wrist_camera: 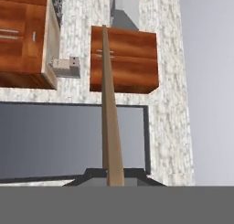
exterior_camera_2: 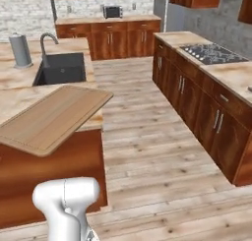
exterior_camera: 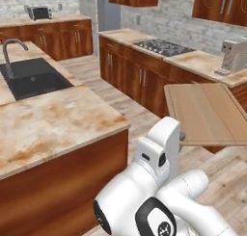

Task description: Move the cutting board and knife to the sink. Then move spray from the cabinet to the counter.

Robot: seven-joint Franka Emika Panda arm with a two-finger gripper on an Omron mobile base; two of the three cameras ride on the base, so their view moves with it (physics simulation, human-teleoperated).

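- The flat light-wood cutting board (exterior_camera: 207,113) with grooved edge hangs level in the air, jaws clamped on its near edge.
- The black sink (exterior_camera: 30,78) lies far left in the mottled beige table (exterior_camera: 53,119).

A home kitchen: there's a dark sink (exterior_camera: 33,78) with curved faucet (exterior_camera: 12,47) set in the island, gas hob (exterior_camera: 163,47) across the wooden floor (exterior_camera_2: 147,136), reddish cabinets (exterior_camera: 132,73) beneath it.
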